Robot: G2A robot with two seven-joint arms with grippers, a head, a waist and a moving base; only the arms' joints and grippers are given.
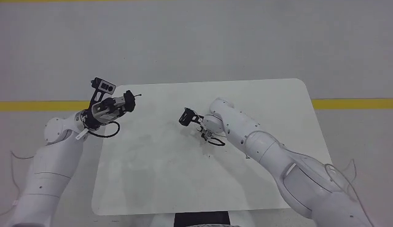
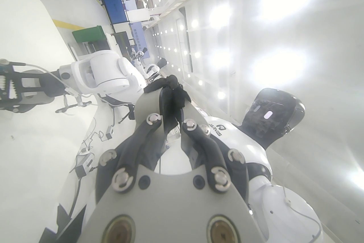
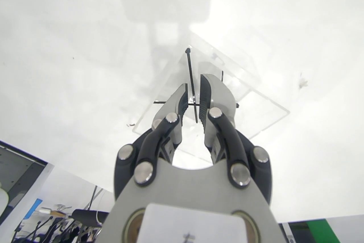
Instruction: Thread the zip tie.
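My left gripper (image 1: 130, 100) hangs above the table's far left corner, shut on a black zip tie (image 2: 172, 97) that bunches between its fingertips; a thin tip (image 1: 139, 95) pokes out past them. Near the table's middle, my right gripper (image 3: 194, 90) points down at a clear plastic fixture (image 3: 256, 102). Its fingers (image 3: 209, 93) stand a little apart on either side of a second black zip tie (image 3: 190, 70), which lies straight on the fixture with its head (image 3: 187, 50) beyond the fingertips. A thin black strip (image 3: 159, 102) crosses under the fingers.
The white table (image 1: 245, 178) has rounded corners and bare surface toward the front and right. A small speck of debris (image 3: 303, 82) lies beside the fixture. Yellow floor lines (image 1: 344, 103) run behind the table. The right arm's gripper (image 2: 8, 90) appears in the left wrist view.
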